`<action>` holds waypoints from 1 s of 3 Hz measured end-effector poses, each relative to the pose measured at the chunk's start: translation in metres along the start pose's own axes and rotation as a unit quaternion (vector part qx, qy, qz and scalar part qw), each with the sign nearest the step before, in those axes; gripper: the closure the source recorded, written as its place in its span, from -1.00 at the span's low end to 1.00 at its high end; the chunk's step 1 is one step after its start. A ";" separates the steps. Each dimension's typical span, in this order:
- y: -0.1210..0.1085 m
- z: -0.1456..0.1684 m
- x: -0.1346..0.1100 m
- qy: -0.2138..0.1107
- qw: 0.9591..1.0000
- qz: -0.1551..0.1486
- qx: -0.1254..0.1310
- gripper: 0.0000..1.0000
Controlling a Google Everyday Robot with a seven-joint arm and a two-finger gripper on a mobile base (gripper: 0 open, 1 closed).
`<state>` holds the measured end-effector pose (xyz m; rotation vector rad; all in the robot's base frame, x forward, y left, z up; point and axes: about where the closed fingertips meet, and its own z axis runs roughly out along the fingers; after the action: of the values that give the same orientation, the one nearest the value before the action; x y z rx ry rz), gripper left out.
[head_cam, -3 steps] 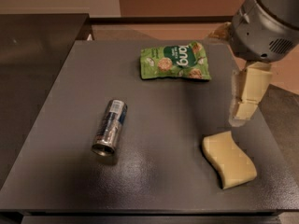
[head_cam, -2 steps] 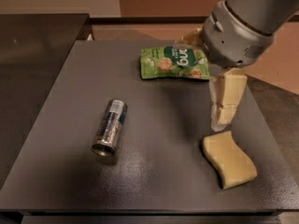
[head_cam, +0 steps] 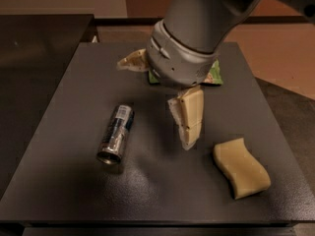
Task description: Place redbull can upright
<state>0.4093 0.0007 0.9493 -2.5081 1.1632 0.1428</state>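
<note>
The redbull can lies on its side on the dark table, left of centre, with one silver end toward the front edge. My gripper hangs over the middle of the table, just right of the can and apart from it. It is open and empty. One cream finger points down toward the table. The other finger sticks out to the left behind it.
A yellow sponge lies at the front right. A green snack bag at the back is mostly hidden by my arm. A darker counter adjoins the table on the left; the floor drops off to the right.
My arm and gripper have moved left from the table's right side to its middle, closer to the can, and now cover most of the snack bag. The can and sponge have not moved.
</note>
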 end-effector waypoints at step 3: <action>-0.004 0.088 -0.049 0.019 0.976 -0.206 -0.070 -1.00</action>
<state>0.3859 0.0713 0.8807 -2.8265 0.6401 0.0691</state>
